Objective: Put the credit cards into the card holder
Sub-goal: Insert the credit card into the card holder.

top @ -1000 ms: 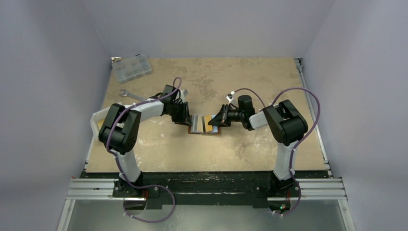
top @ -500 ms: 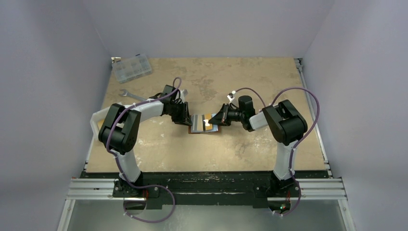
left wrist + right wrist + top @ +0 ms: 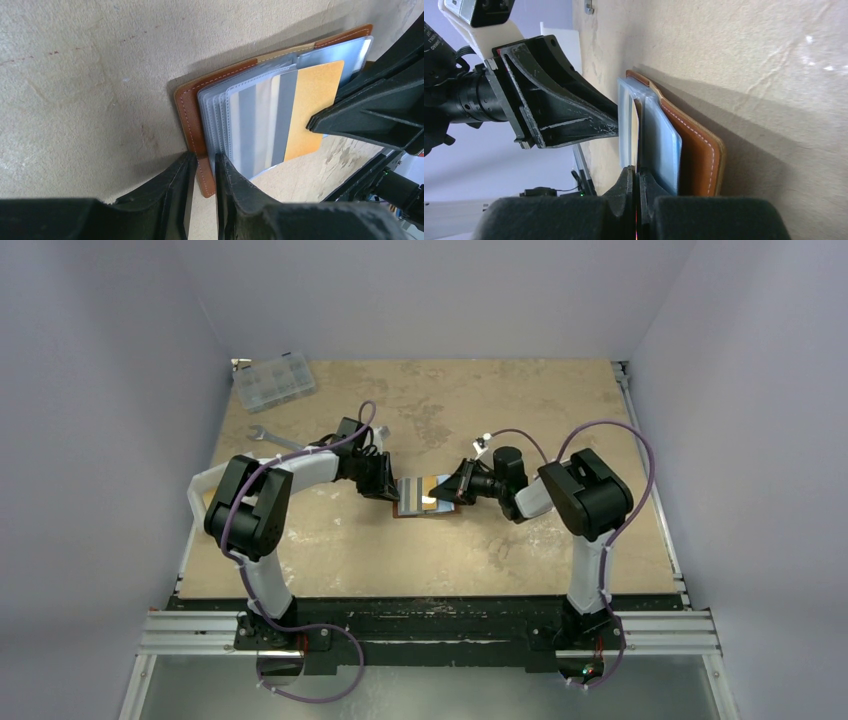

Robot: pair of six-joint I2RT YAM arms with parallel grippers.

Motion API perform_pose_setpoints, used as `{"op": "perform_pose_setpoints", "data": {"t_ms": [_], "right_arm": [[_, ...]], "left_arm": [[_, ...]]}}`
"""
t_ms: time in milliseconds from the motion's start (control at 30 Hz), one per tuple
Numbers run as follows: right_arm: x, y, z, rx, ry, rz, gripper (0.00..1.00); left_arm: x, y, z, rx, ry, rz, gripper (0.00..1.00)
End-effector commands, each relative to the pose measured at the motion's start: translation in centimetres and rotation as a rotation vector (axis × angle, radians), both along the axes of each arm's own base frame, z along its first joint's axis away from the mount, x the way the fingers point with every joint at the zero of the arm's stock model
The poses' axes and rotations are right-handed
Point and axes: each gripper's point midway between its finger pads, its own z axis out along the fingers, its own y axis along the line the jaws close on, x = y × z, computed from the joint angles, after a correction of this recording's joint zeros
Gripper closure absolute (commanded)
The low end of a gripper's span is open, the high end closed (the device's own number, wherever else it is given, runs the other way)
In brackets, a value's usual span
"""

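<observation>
Inserting: my right tool [image 3: 636, 175] clamps the orange card [image 3: 312, 110], left tool [image 3: 202, 170] grips the card holder [image 3: 192, 107]; next, push toward nine o'clock

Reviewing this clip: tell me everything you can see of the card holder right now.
The card holder is a brown leather wallet with pale stitching, lying open on the table between the two arms. Inside it is a stack of clear plastic sleeves. The left end effector pinches a corner of its leather cover. The right end effector, shut on an orange-yellow card, holds that card partly inside one sleeve.
</observation>
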Motion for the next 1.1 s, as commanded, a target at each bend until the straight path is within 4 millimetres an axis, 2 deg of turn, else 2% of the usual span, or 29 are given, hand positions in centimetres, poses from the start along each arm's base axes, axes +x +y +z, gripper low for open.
{"op": "perform_pose_setpoints", "data": {"t_ms": [0,200,467,633,733,800,900,1067], "right_arm": [[0.4,1.4,0.4,0.018,-0.034,-0.040,1.00],[0.8,2.9,1.2,0.044,-0.057,-0.006,1.00],[0.1,3.5,-0.1,0.028,-0.053,0.044,0.99],[-0.5,5.0,0.3,0.041,-0.063,0.096,0.89],[-0.4,3.7,0.3,-0.025,-0.076,0.086,0.79],[-0.2,2.5,-0.8,-0.151,-0.083,0.075,0.69],[0.1,0.8,-1.8,-0.315,-0.105,0.075,0.60],[0.4,-0.7,-2.1,-0.455,-0.128,0.059,0.51]], "left_arm": [[-3.5,1.4,-3.8,0.089,0.121,-0.019,0.75],[-3.6,1.3,-3.6,0.084,0.113,-0.019,0.75],[-3.5,1.1,-3.4,0.073,0.105,-0.018,0.76],[-3.7,1.2,-3.5,0.076,0.106,-0.020,0.76],[-3.7,1.3,-3.5,0.081,0.106,-0.018,0.76],[-3.8,1.3,-3.4,0.082,0.106,-0.020,0.76],[-3.8,1.4,-3.6,0.090,0.109,-0.025,0.76],[-3.9,1.4,-3.6,0.089,0.109,-0.024,0.76]]}}
